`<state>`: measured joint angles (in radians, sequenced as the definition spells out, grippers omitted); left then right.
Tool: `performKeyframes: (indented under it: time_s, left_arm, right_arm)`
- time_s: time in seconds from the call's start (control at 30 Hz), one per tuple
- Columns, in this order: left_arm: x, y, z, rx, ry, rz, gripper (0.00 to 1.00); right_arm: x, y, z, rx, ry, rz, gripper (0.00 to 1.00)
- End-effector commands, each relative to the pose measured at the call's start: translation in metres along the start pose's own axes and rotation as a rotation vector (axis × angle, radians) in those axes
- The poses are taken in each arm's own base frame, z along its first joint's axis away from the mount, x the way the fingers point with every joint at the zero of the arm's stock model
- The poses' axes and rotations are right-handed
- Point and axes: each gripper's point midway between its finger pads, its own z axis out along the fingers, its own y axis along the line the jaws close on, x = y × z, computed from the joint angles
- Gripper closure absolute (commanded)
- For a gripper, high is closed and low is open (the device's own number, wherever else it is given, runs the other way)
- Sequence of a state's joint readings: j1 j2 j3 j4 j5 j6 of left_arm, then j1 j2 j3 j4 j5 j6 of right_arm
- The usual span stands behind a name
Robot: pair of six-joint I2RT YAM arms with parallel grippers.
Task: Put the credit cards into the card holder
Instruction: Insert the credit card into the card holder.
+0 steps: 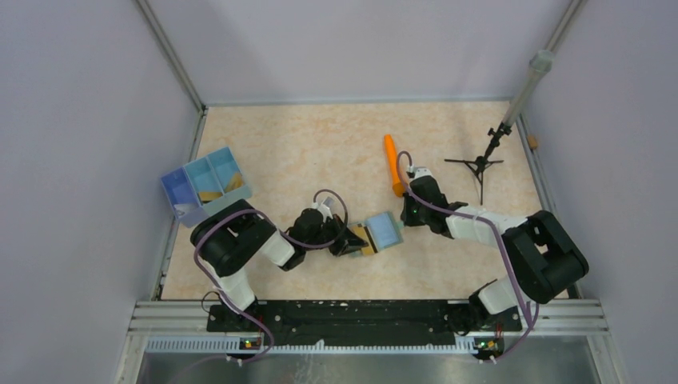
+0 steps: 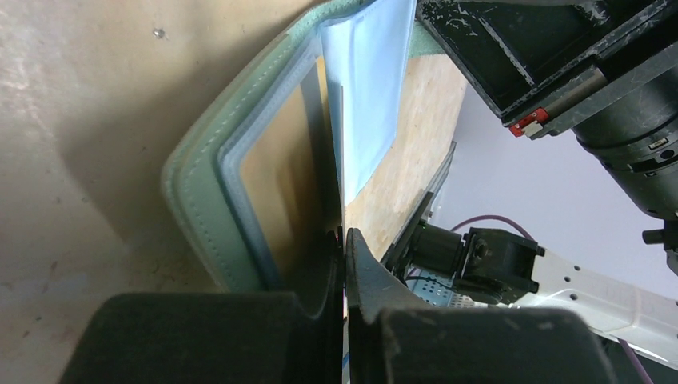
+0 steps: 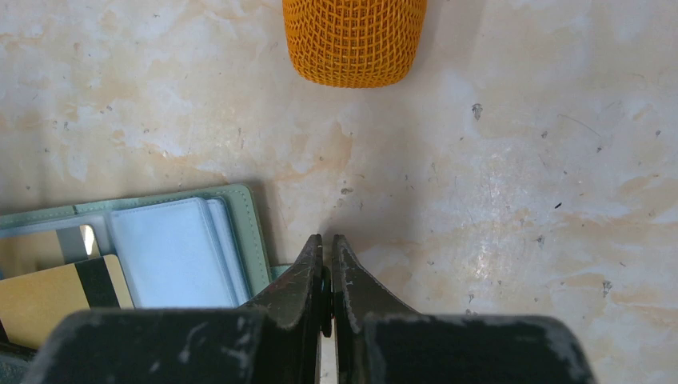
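1. Pinching a gold credit card at the open card holder (image 1: 385,230), the left pincer (image 2: 344,234) is clenched, on the counter (image 1: 320,144).
2. Gold credit card (image 3: 48,300) lies on its left half.
3. Right pincer (image 3: 328,240) clenched, holding the card holder's strap tab, just right of it.

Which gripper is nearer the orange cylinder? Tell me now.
Right. The right gripper, shut, sits just short of the cylinder and its near end, beside the card holder; the left gripper grips a gold credit card over the card holder's left half, farther off.
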<state>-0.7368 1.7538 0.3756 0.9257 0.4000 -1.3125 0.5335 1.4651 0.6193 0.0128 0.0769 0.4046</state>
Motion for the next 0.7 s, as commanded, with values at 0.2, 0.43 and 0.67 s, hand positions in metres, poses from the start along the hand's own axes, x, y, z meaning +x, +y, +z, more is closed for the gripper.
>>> performKeyframes:
  time_s: [0.2, 0.43, 0.67]
  left_arm:
    - [0.001, -0.008, 0.004, 0.053, 0.027, 0.006, 1.0]
    - [0.0, -0.005, 0.008, 0.042, 0.038, 0.009, 1.0]
    - [-0.005, 0.003, 0.011, 0.015, 0.027, 0.014, 1.0]
  right_arm:
    - [-0.009, 0.001, 0.003, 0.003, -0.006, 0.006, 1.0]
    - [-0.01, 0.002, 0.003, 0.0, -0.006, 0.007, 1.0]
    - [-0.011, 0.002, 0.003, -0.001, -0.009, 0.007, 1.0]
